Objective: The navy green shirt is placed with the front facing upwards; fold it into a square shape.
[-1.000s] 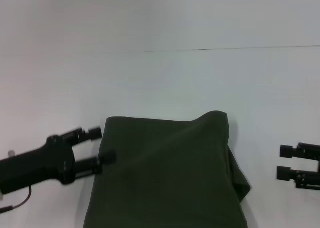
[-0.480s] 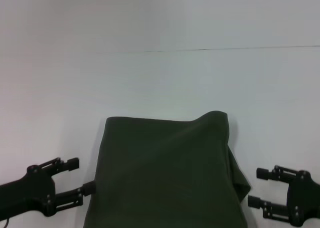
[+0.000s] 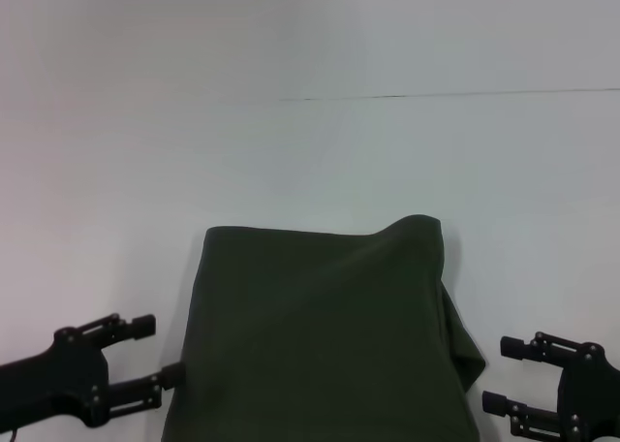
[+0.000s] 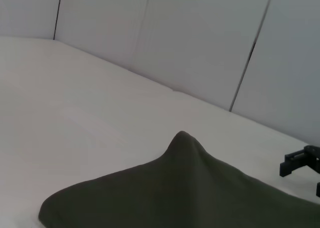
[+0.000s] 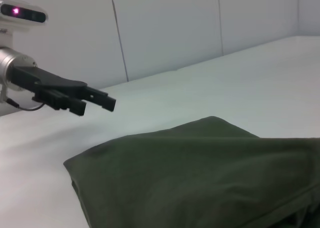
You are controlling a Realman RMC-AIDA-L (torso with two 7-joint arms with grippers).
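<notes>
The left gripper (image 3: pixel 163 349) is hovering at the near left of the white bench (image 3: pixel 310 161), its two fingers (image 3: pixel 142 323) spread apart and holding nothing. One finger tip is reaching just beside the left edge of the shirt (image 3: pixel 320 335); whether it is touching the cloth cannot be told. The right wrist view is showing the same gripper (image 5: pixel 95 100) above the bench, beyond the shirt's (image 5: pixel 200 173) corner, clear of the fabric there.

The shirt is lying in the near middle of the bench, already folded into a thick, roughly rectangular dark green bundle. Its far edge is running straight on the left and rising into a small hump at the far right corner, which the left wrist view is showing as a peak (image 4: pixel 184 138). On the right side a loose flap of cloth (image 3: pixel 467 350) is hanging out past the main fold. No lettering or collar is showing.

The right gripper (image 3: pixel 506 374) is hovering at the near right, just beside the flap but apart from it, its fingers (image 3: pixel 518 346) also spread and empty.
</notes>
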